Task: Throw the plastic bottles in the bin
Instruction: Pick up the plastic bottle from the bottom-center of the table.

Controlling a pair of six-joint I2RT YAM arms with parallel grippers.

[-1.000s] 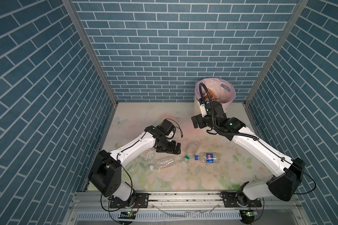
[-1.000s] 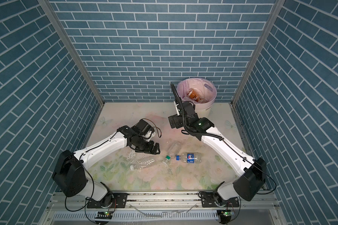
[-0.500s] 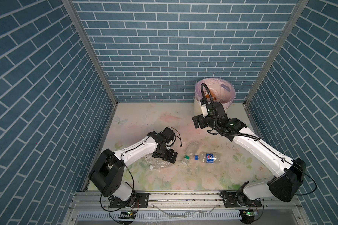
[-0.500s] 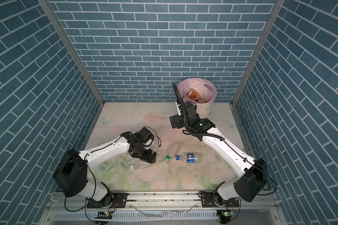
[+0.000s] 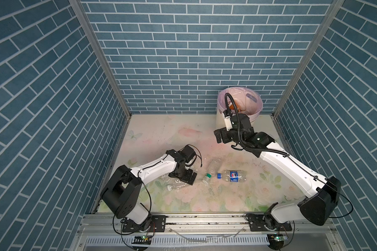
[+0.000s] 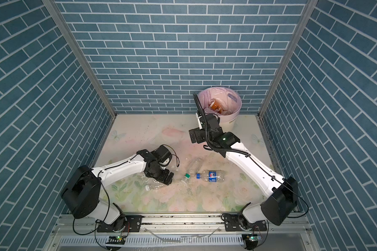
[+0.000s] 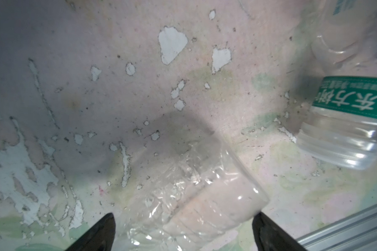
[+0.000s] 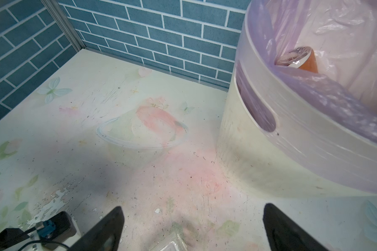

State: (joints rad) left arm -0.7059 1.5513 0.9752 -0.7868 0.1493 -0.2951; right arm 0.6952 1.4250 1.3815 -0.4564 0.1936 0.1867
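Clear, thin plastic makes up the three bottles left out. In a top view the crushed clear bottle [image 5: 177, 186] lies on its side, left of middle toward the near edge of the surface [image 5: 161, 130]. The green-banded bottle [image 5: 214, 166] and the blue-labelled bottle [image 5: 232, 175] lie just beside each other mid-surface. The bin [image 5: 219, 115] stands in the far right corner, well apart from all three. The left fingers [image 5: 192, 178] sit low over the crushed bottle, and the right fingers [image 5: 219, 137] hang beside the bin, empty. Both top views agree, and a brown bottle [image 6: 214, 105] already shows inside the bin. Left wrist view: the fingers [image 7: 100, 234] are spread wide, one either side of the crushed bottle's body, not pressing it. Judged empty and light, it should give under pressure and could skid or squirt out sideways. A hold across the creased mid-body looks safer than one on the smooth rounded end. The surface here is worn and gritty, its printed film flaked off in white patches. Right wrist view: the fingers [image 8: 105, 230] are spread with nothing between them. The bin mouth is wide with a lilac liner folded over the rim, so a drop from above has margin. Room: blue brick-pattern walls close three sides, and a metal rail runs along the near edge. The bin corner looks tight.
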